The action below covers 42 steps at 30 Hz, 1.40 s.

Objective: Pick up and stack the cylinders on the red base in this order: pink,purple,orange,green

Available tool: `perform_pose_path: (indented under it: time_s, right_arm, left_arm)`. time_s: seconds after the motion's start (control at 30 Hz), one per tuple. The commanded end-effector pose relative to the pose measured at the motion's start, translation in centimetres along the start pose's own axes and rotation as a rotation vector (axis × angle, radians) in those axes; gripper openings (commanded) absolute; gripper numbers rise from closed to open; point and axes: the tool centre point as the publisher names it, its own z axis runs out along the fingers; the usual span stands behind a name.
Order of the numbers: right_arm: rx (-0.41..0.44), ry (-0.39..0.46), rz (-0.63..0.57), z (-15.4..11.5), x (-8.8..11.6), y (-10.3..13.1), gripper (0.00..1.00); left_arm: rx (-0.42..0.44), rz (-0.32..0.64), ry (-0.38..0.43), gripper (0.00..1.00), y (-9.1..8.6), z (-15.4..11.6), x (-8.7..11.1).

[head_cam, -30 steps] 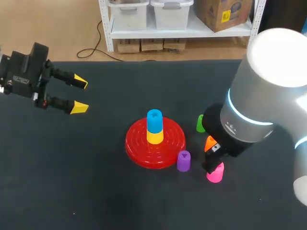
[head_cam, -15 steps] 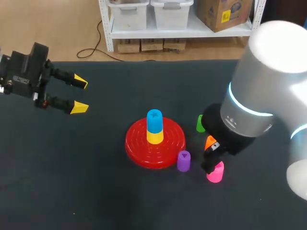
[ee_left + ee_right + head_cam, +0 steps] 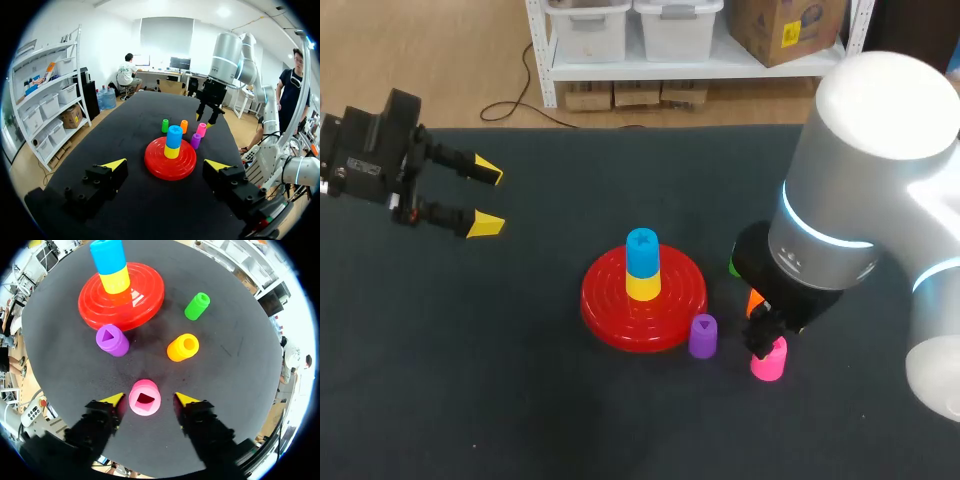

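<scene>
Although the red base already carries a yellow cylinder under a blue cylinder, nothing asked for is stacked. The pink cylinder stands on the desk between the right hand's spread fingers, ungripped. The purple cylinder, orange cylinder and green cylinder wait nearby. The left hand hangs open, well apart.

The round red plastic base is glossy and ridged in rings — light glints off it. The dark table cover looks matt, and the pink plastic cylinder smooth, faintly shiny.
</scene>
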Motion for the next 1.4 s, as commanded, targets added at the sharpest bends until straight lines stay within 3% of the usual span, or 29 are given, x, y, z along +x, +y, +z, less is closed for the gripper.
perform_pose_path:
  time_s: [0.03, 0.43, 0.7, 0.9, 0.97, 1.4]
  right_arm:
    - [0.005, 0.003, -0.001, 0.2, 0.0, 0.1, 0.49]
    - [0.015, 0.015, -0.023, 0.6, 0.1, 0.5, 0.46]
    - [0.018, 0.016, -0.032, 0.6, -0.1, 0.6, 0.38]
    - [0.018, 0.014, -0.038, 0.4, -0.1, 0.7, 0.05]
    - [0.018, 0.012, -0.041, 0.1, -0.1, 0.7, 0.0]
    - [0.043, -0.048, -0.043, -2.8, -1.2, -0.3, 0.0]
  left_arm:
    - [0.001, 0.002, -0.002, 1.0, 0.1, 0.0, 0.1]
    - [0.001, 0.002, -0.002, 1.0, 0.1, 0.0, 0.1]
    - [0.001, 0.002, -0.002, 1.0, 0.1, 0.0, 0.1]
    - [0.001, 0.002, -0.002, 1.0, 0.1, 0.0, 0.1]
    - [0.001, 0.002, -0.002, 1.0, 0.1, 0.0, 0.1]
    - [0.001, 0.002, -0.002, 1.0, 0.1, 0.0, 0.1]
